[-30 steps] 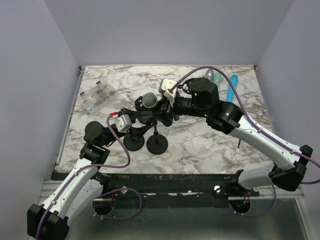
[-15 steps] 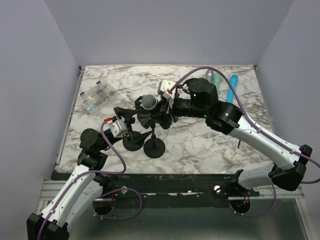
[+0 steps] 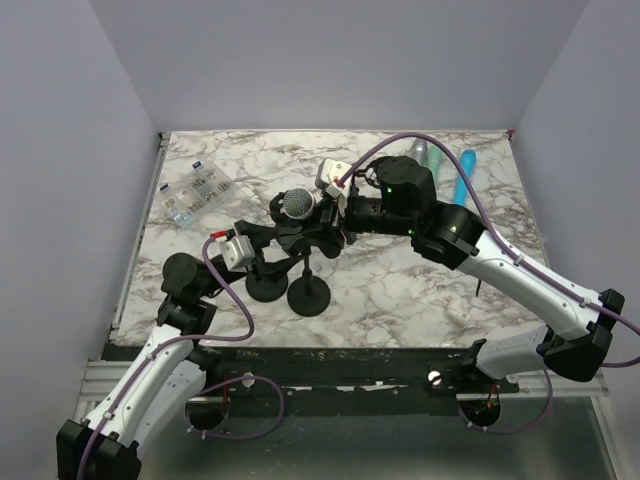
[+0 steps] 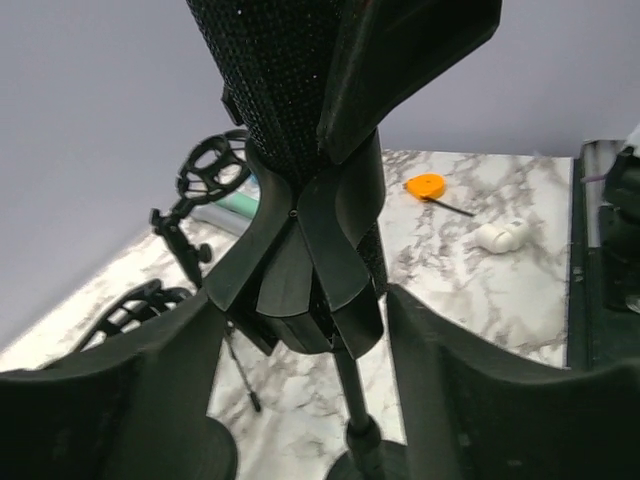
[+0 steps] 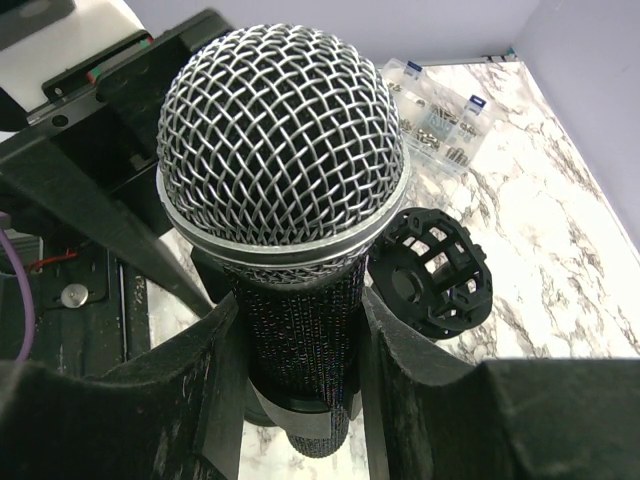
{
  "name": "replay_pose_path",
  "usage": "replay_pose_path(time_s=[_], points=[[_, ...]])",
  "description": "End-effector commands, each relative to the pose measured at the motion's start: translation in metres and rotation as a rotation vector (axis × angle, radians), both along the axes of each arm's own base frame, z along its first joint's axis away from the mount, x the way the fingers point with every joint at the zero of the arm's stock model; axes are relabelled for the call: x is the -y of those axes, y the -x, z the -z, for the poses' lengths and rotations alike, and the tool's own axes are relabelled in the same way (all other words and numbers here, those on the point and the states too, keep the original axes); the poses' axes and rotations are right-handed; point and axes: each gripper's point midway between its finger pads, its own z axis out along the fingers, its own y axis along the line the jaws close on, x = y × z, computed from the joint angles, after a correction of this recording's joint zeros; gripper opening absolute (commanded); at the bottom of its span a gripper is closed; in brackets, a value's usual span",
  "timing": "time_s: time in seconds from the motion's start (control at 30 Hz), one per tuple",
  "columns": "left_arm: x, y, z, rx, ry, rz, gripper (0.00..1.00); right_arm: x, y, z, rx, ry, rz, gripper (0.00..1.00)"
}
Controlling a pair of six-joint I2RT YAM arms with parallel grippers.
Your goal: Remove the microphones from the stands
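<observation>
Mic [image 5: 282, 140] sits squarely in my right gripper [image 5: 298, 345]. Both fingers [image 5: 205, 400] press flat on the black body just below the mesh head with no gap on either side, so it's clamped on the mic. The head sticks out past the fingertips, toward the wrist camera. The lower body is seated in the stand [image 4: 318, 265] clip, seen straight ahead in the left wrist view. Left gripper [image 4: 305, 310] is wide open, one finger on each side of the clip. There's no clear space on either side and it holds nothing. The clip lies between its fingertips and the pole drops away just beyond them. Right arm reaches in from the right base, forearm slanting up and left across the table, fingers pointing left onto the mic. Left arm is folded, elbow out to the left, forearm running right, wrist facing the stand from the opposite side. A second stand [image 4: 205, 175] with a ring mount stands just left of the left gripper. A parts box [image 5: 440, 110] lies well beyond the right gripper.
</observation>
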Motion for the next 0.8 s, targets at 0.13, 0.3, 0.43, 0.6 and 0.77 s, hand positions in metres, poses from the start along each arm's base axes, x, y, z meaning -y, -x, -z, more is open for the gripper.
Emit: replay_pose_path(time_s=[0.13, 0.3, 0.43, 0.6, 0.77], points=[[0.009, 0.011, -0.015, -0.003, 0.031, 0.113, 0.0, -0.003, -0.007, -0.013, 0.034, -0.015, 0.01, 0.0], [0.009, 0.013, -0.013, -0.01, 0.032, 0.12, 0.0, -0.002, -0.008, -0.026, 0.051, -0.052, 0.018, 0.0], [0.009, 0.011, -0.012, -0.016, 0.031, 0.113, 0.0, 0.0, -0.012, -0.041, 0.063, -0.1, 0.059, 0.0], [0.009, 0.008, -0.011, -0.025, 0.028, 0.108, 0.0, 0.006, -0.009, -0.075, 0.06, -0.215, 0.091, 0.0], [0.009, 0.003, -0.007, -0.045, 0.02, 0.092, 0.0, 0.021, 0.001, -0.116, 0.044, -0.377, 0.125, 0.0]])
